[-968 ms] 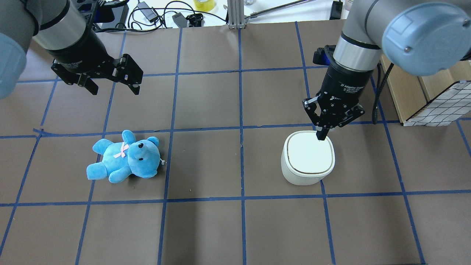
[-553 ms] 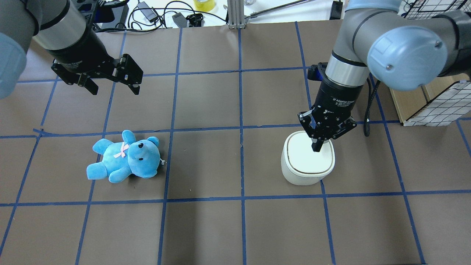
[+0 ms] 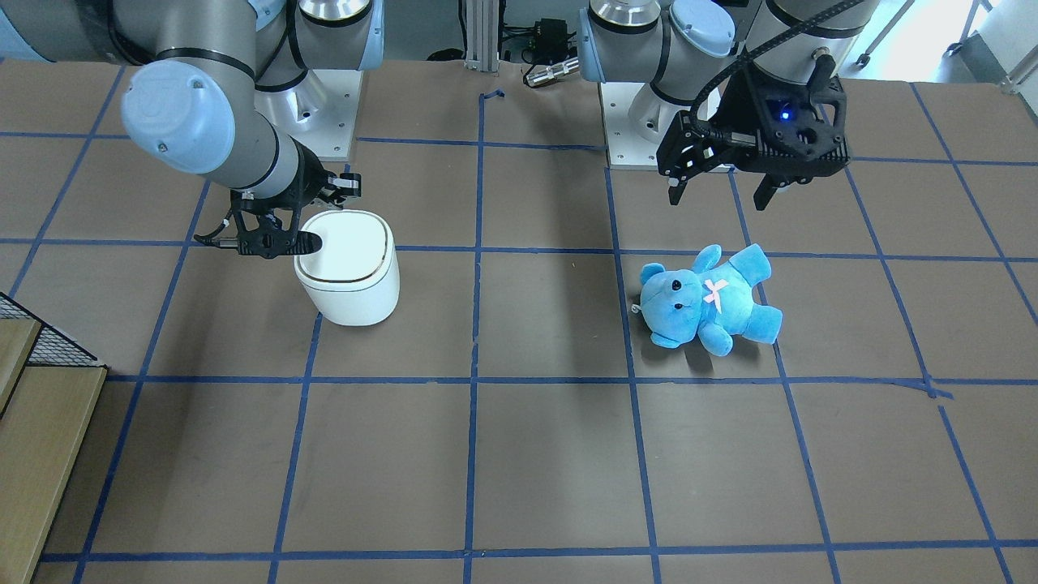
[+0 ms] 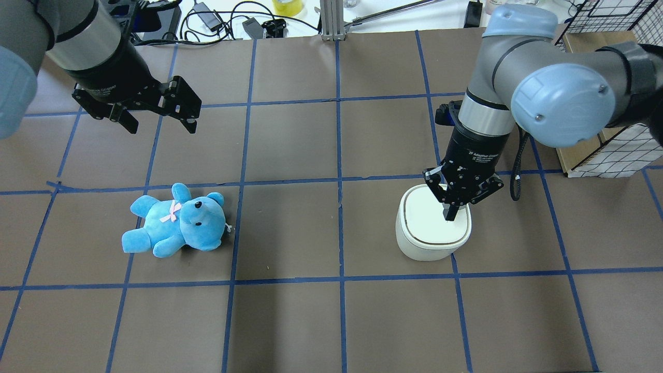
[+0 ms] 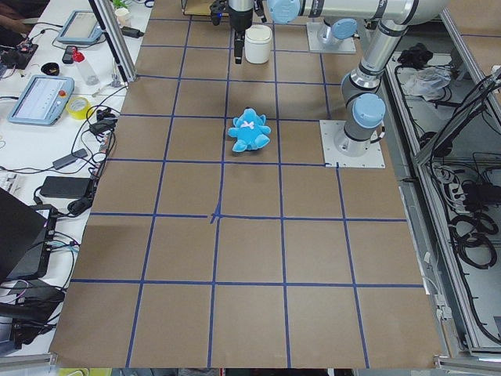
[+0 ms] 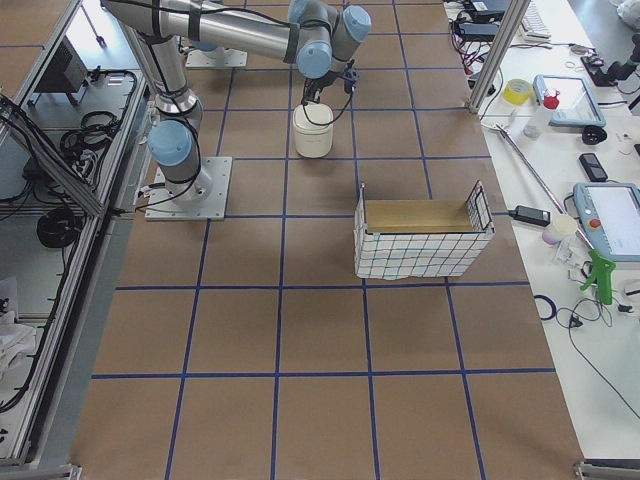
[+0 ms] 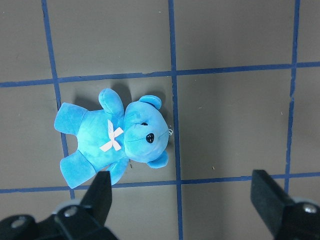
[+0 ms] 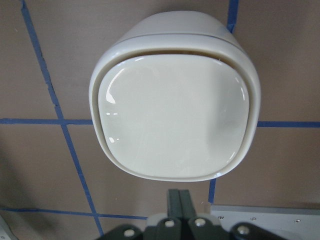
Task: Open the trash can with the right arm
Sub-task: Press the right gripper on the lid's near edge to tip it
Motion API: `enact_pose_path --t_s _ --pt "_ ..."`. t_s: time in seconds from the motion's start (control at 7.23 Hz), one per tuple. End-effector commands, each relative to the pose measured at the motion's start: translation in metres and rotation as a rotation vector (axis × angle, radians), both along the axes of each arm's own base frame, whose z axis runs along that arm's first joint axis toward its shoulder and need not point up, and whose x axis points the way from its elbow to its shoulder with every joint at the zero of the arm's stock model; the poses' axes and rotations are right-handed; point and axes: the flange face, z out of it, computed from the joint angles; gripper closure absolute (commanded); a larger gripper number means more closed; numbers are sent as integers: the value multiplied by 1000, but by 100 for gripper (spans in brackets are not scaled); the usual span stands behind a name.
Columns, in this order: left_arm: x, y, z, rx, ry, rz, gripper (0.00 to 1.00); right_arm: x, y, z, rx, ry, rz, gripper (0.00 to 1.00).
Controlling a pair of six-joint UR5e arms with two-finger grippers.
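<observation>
In the overhead view the trash can (image 4: 414, 248) stands on the counter (image 4: 290, 311) right of centre, its lid (image 4: 427, 223) lying flat. The right hand (image 4: 449, 213) has its fingers pinched together, gripping nothing. Their joined tip sits over the lid's upper-right part, not yet touching it. At upper left the left hand (image 4: 161, 124) hangs spread wide and empty, higher in the frame than the blue bear (image 4: 176, 220), which lies on the counter at left centre.
</observation>
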Motion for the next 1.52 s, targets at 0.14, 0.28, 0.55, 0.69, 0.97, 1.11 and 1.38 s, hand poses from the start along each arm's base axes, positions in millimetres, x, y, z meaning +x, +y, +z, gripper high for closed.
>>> enact_pose_path --t_s 0.14,0.28,0.55,0.69,0.97,1.11,1.38 --pt "0 0 0 0 0 1 0 -11 -11 -9 -60 26 -9 100" --pt "0 0 0 0 0 0 0 -11 -12 -13 -86 28 -15 100" --pt "0 0 0 0 0 0 0 -10 -8 -25 -89 25 -37 100" --pt "0 0 0 0 0 0 0 -9 -7 -30 -95 22 -40 100" --pt "0 0 0 0 0 0 0 -8 -4 -38 -81 14 -42 100" --pt "0 0 0 0 0 0 0 -8 -4 -42 -72 12 -40 100" --pt "0 0 0 0 0 0 0 -8 -4 -42 -73 15 -43 100"
